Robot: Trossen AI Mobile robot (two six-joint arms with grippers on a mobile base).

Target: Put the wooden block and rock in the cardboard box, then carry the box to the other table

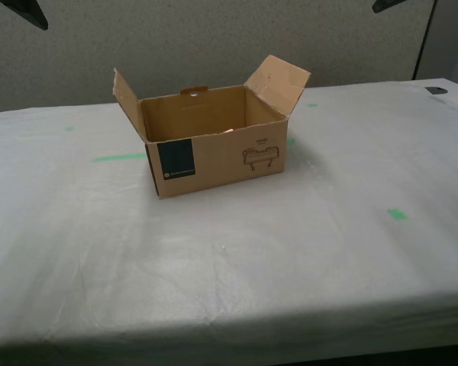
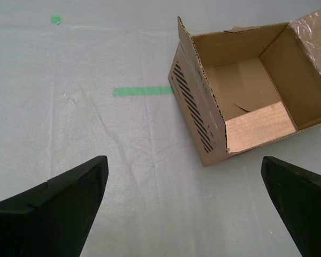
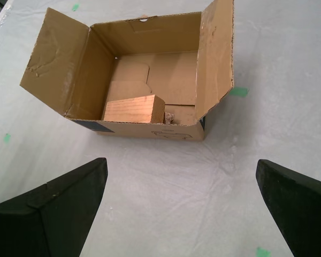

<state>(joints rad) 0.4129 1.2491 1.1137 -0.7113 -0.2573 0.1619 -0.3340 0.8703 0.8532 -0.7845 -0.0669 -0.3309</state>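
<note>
Cardboard box (image 3: 150,80) on the other table (image 1: 290,244) — well apart from both wide-open, empty grippers.

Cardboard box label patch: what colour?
Dark blue label patch on the cardboard box, clearest in the exterior view.

The second gripper (image 2: 184,206) hangs above the white cloth of the other table (image 2: 123,160) with its two dark fingers (image 2: 59,206) spread wide and nothing between them. Beyond it the cardboard box (image 2: 203,115) stands open (one side wall bears black diagonal stripes), with the wooden block (image 2: 259,127) lying inside against a wall. A strip of green tape (image 2: 143,91) runs up to the box, and a small green mark (image 2: 55,19) lies farther off.
</note>
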